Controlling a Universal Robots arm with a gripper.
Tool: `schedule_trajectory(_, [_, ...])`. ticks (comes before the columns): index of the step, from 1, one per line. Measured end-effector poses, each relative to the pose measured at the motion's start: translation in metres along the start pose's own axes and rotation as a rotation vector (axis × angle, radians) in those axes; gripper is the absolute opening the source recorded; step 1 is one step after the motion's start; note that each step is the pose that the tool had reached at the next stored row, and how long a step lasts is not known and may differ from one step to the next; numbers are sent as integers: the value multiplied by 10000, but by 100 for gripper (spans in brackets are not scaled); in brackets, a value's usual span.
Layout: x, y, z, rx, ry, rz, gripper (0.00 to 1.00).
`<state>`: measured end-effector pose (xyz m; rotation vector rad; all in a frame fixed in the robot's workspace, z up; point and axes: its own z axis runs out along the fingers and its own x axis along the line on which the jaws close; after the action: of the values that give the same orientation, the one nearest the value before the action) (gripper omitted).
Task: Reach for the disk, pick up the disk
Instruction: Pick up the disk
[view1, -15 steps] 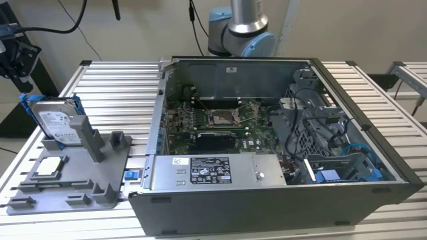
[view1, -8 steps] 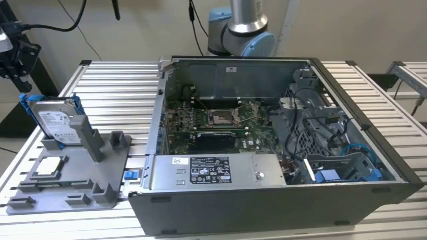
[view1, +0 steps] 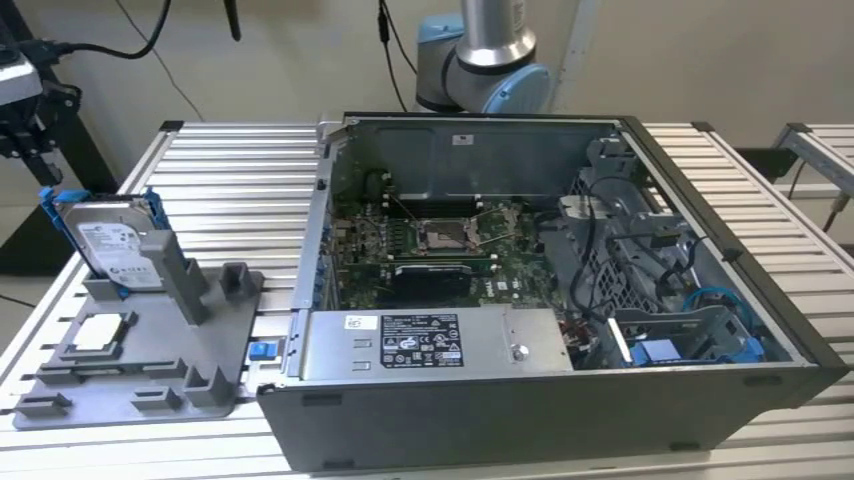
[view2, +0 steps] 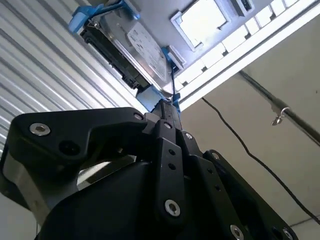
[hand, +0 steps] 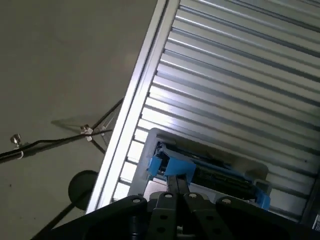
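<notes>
Gripper (view2: 169, 107), black and jointed, is seen edge-on in the second wrist view, so I cannot tell whether it is apart or together; nothing appears to be held in it.

A ribbed aluminium surface (view1: 227, 165) carries everything. On it an open grey metal computer case (view1: 561, 410) lies on its side with the panel off, so its inside can be reached from above. Beside the case, towards the exterior view's left, sits a grey plastic holder tray (view1: 167, 340) whose posts and recesses give each part a fixed place.

The disk (view1: 114, 240), a flat silver metal hard drive with a white label in a bright blue plastic bracket, stands on edge at the tray's far corner. A grey post props it, which leaves its upper rim free for a grasp. The gripper is near the disk's blue end, not visibly touching.

A small square silver chip (view1: 96, 335) lies flat in a recess of the tray.
</notes>
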<state>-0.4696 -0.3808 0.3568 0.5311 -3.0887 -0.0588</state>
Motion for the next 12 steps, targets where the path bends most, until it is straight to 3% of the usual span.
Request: schedule_trajectory(12, [0,0,0,1,83,-2184,0])
